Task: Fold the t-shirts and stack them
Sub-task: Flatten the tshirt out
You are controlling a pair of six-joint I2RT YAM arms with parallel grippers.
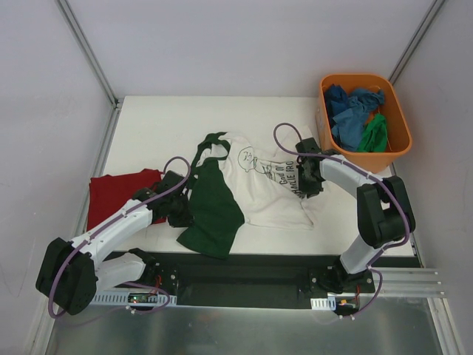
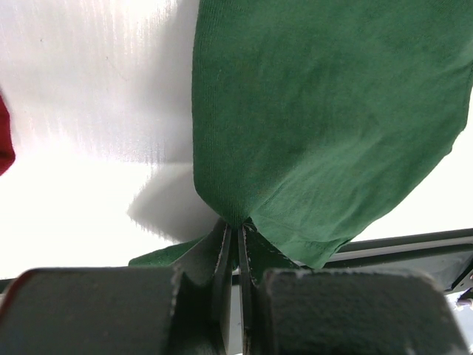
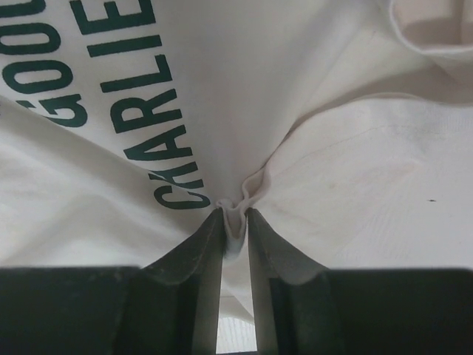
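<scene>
Left gripper (image 2: 238, 225) is clamping the green half of the printed shirt (image 1: 262, 196), with the red shirt (image 1: 117, 194) lying flat just left of it. Right gripper (image 3: 235, 213) is pinching a fold of that shirt's white front beside the lettering. Beyond and right of it, the tub (image 1: 362, 78) is holding blue and green shirts (image 1: 351, 112).

White-and-green t-shirt (image 1: 270, 203): soft matt knit cloth, with a fine rib visible on the green panel up close and lettering printed flat and matt. The red t-shirt (image 1: 111, 194), blue t-shirt (image 1: 351, 111) and green t-shirt (image 1: 375, 134) are likewise matt cloth. Tub (image 1: 369, 159): smooth orange plastic, slight sheen; table (image 1: 155, 133): smooth white top, faintly glossy with streaked reflections. Left gripper (image 2: 238, 231) and right gripper (image 3: 235, 218): dark matt fingers with smooth faces; the left one's housing looks grainy and rough.
</scene>
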